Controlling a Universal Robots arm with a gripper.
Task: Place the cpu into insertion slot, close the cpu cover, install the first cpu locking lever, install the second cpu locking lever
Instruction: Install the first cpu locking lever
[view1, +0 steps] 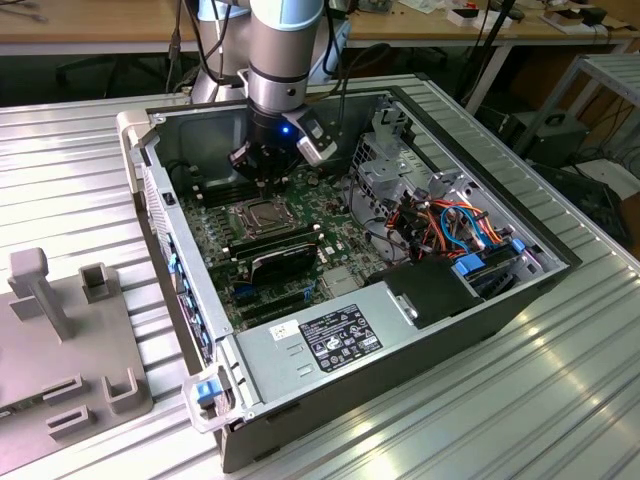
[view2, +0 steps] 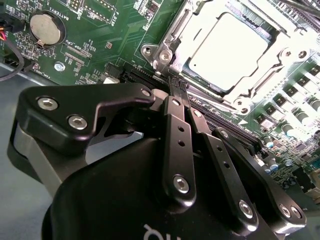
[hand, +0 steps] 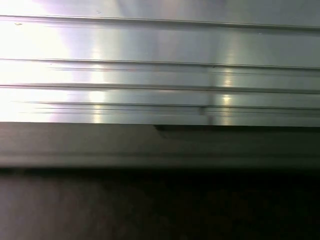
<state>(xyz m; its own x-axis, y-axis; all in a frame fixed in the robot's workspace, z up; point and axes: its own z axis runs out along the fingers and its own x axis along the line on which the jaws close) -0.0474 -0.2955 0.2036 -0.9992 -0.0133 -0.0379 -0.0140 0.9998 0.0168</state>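
Note:
The cpu (view2: 227, 50), a flat square chip with a bright silver top, lies in the insertion slot (view2: 240, 102) on the green motherboard (view2: 100, 45). The cpu cover (view2: 175, 32), a silver frame, lies flat around it. My gripper (view2: 177, 85) has its black fingers (view2: 180, 140) pressed together with nothing between them; the tips sit at the socket's edge, by a corner of the frame. In the exterior view my gripper (view1: 262, 178) hangs just behind the cpu (view1: 262, 213), inside the open computer case (view1: 160, 215).
Long black memory slots (view1: 275, 240) run beside the socket. A power supply (view1: 330, 335) fills the case's near end, with coloured cables (view1: 450, 225) and a drive cage (view1: 395, 160) towards the exterior view's right. A grey fixture (view1: 60, 340) stands on the ribbed table (view1: 500, 400).

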